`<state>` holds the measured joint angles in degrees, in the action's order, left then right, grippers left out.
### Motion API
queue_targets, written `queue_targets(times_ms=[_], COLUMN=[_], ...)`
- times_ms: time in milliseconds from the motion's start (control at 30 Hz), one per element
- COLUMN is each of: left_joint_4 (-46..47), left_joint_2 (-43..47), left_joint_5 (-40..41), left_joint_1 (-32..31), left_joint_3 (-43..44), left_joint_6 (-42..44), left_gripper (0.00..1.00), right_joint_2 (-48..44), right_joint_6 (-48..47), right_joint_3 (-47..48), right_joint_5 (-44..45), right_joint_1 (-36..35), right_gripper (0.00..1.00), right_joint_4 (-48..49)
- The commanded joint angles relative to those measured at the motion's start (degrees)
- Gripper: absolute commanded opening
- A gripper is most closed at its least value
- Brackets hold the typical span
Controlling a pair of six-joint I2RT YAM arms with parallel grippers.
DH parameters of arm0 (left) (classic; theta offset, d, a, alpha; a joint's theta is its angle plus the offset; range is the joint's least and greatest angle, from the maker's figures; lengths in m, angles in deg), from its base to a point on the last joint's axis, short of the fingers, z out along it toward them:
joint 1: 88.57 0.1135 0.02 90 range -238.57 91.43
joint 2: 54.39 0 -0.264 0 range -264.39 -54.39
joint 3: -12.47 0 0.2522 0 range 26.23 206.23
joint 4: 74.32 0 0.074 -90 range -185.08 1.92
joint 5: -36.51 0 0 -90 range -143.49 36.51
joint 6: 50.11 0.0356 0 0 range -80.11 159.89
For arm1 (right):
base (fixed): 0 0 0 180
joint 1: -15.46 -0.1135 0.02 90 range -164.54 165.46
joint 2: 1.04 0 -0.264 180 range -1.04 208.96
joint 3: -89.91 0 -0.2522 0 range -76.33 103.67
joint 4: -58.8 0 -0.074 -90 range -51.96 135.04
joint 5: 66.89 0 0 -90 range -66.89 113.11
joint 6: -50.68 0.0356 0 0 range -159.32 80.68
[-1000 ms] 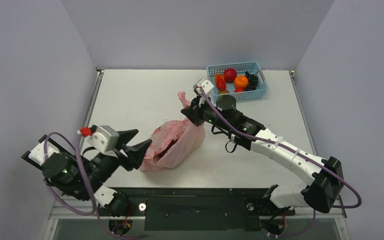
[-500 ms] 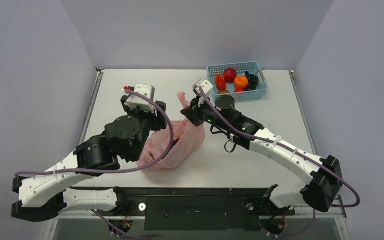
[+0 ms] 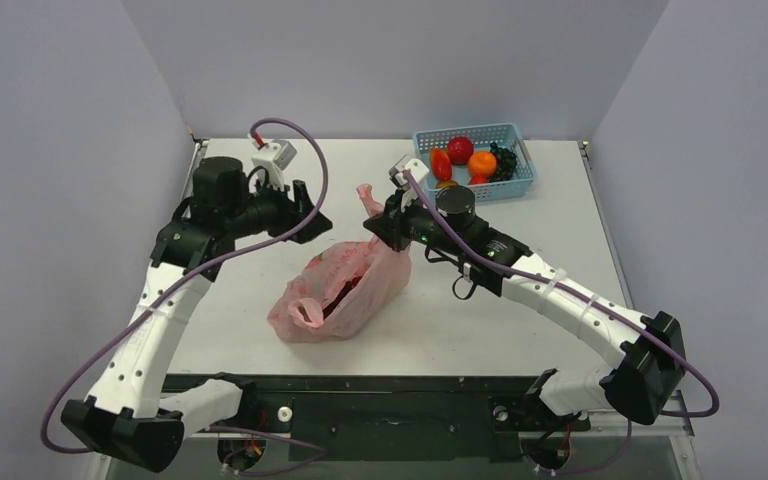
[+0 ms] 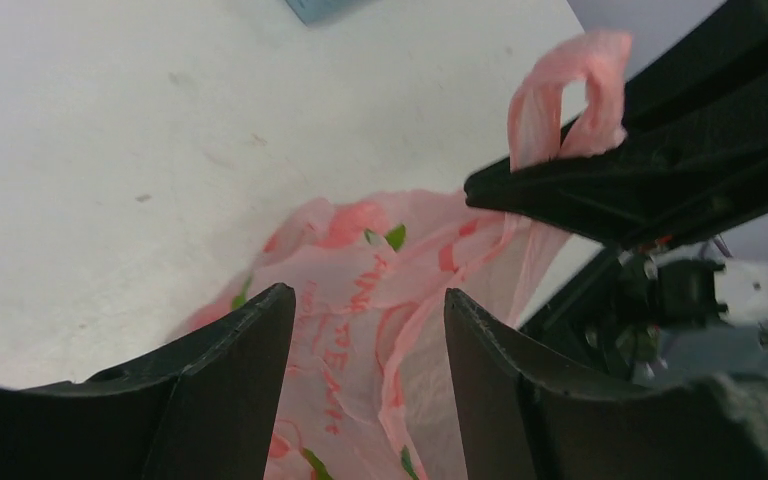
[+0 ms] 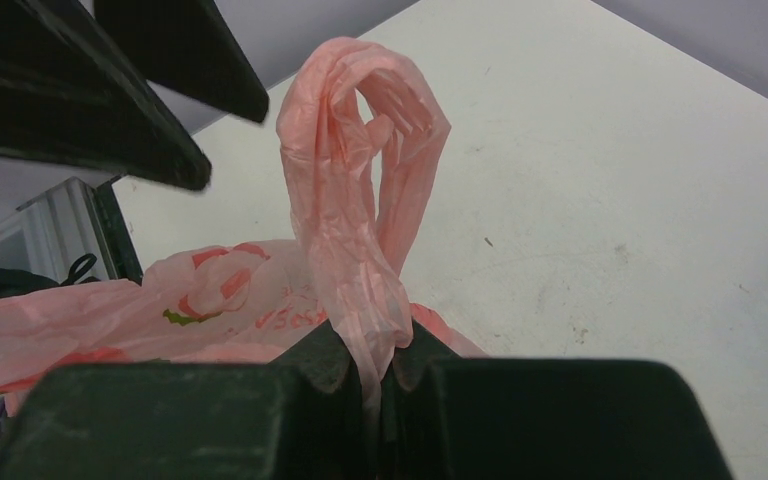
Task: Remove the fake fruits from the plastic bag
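The pink plastic bag (image 3: 360, 285) lies in the middle of the table with its mouth toward the near left. A dark red shape (image 3: 337, 297) shows inside the mouth; no other fruits in the bag can be made out. My right gripper (image 3: 385, 225) is shut on the bag's far handle (image 3: 366, 196) and holds it up; the loop (image 5: 360, 150) stands above the closed fingers (image 5: 378, 345). My left gripper (image 3: 312, 212) is open and empty, just left of that handle and above the bag. The bag (image 4: 360, 280) shows between its fingers (image 4: 370, 295).
A light blue mesh basket (image 3: 513, 187) at the far right holds red and orange fruits and a dark grape bunch (image 3: 503, 162). The bag's second handle (image 3: 306, 313) lies loose at the near left. Grey walls close in the table.
My left arm has swung down from the near left, over the bag, to the far left beside the held handle. The right gripper has kept its hold and place.
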<state>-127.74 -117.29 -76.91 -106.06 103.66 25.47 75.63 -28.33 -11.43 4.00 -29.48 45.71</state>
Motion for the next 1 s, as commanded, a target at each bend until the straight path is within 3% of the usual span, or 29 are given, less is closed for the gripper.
queue_targets(times_ms=[0, 267, 467, 700, 867, 967], left_joint_4=[-2.91, 3.79, 3.58, 8.43, 12.63, 14.56], left_joint_2=[-2.06, -1.83, -5.43, -6.0, -4.58, -4.2], left_joint_5=[-18.28, -12.37, -6.65, 0.38, -1.29, -3.47], left_joint_1=[0.68, -3.7, -8.93, -10.6, -10.46, -10.45], left_joint_3=[-4.57, -13.88, -14.41, -16.19, -17.72, -18.77], left_joint_6=[4.8, 8.74, 11.32, 10.08, 9.13, 7.99], left_gripper=[0.54, 0.54, 0.52, 0.28, 0.0, 0.0], right_joint_2=[-0.61, -0.54, -0.22, -0.45, -1.01, -1.45], right_joint_6=[0.05, 0.11, 1.05, 2.64, 5.53, 7.67], right_joint_3=[1.16, 1.27, 1.21, 1.04, 0.13, 0.73], right_joint_5=[-3.24, -4.27, -4.81, -3.27, 1.19, 5.54], right_joint_1=[0.49, 0.93, 0.94, 0.95, 0.66, -0.22], right_gripper=[0.0, 0.0, 0.0, 0.0, 0.0, 0.06], right_joint_4=[2.23, 2.28, 3.31, 4.4, 5.87, 3.74])
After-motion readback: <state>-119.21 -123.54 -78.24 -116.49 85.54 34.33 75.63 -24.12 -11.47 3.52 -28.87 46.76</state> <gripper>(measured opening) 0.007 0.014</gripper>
